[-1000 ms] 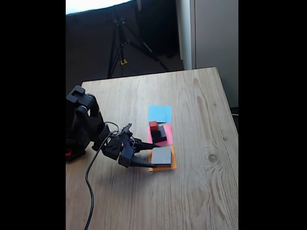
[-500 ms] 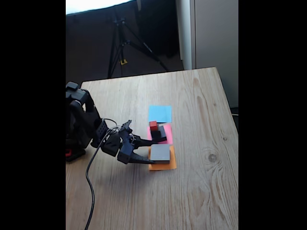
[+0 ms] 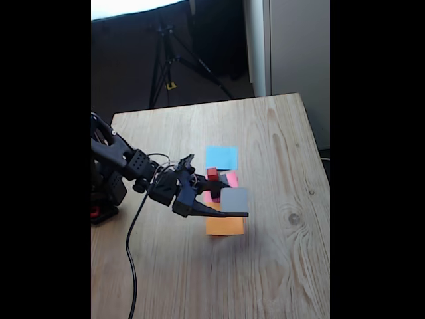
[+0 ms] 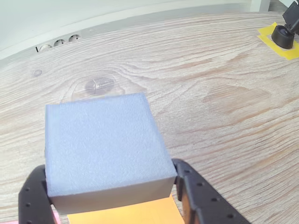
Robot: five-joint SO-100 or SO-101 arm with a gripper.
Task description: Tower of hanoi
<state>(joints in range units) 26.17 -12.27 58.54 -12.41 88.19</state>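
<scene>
Fixed view: the black arm is reaching from the left edge of the wooden desk (image 3: pixel 279 266) toward its middle, and the hand (image 3: pixel 229 203) is pinching the large flat grey block (image 3: pixel 234 199) between its two fingers, one on each side. The block is hanging in the air above the orange paper square (image 3: pixel 225 226), clear of the paper, and its top face is tilting toward the camera. Just behind the orange paper square, partly hidden by the hand and the raised block, the pink paper square (image 3: pixel 232 178) is lying with the tiny red cube (image 3: pixel 212 173) showing above it; a dark block is sitting beside the red cube, but the hand is covering too much of it to tell which block it is. Farther behind the orange paper square the blue paper square (image 3: pixel 221 157) is lying bare. A black cable (image 3: pixel 131 252) is trailing from the arm toward the near edge of the desk, and a tripod (image 3: pixel 174 60) is standing on the floor beyond the far edge. Wrist view: the large flat grey block (image 4: pixel 105 147) is sitting between the two black fingers (image 4: pixel 196 196), which are pressing against its left and right sides; the orange paper square (image 4: pixel 126 213) is showing directly below its near edge, and the wood grain of the desk (image 4: pixel 224 93) is spreading out beyond it.
</scene>
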